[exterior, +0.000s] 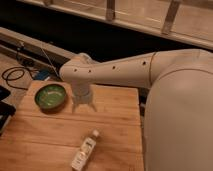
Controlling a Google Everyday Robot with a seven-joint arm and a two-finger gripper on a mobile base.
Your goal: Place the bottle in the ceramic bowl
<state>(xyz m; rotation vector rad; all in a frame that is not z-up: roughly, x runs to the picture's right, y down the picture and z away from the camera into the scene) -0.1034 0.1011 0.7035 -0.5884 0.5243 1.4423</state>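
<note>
The bottle (84, 151) lies on its side near the front of the wooden table (40, 135), its white cap pointing away to the upper right. The ceramic bowl (51, 96), green inside with a dark rim, sits at the table's back left and holds nothing. My gripper (83, 105) hangs from the white arm (125, 70) just right of the bowl, above the table top and well behind the bottle. It holds nothing.
The arm's large white body (180, 120) fills the right side. Black cables (15, 75) lie on the floor behind the table's left corner. A dark object (4, 112) stands at the left edge. A railing (150, 20) runs across the back.
</note>
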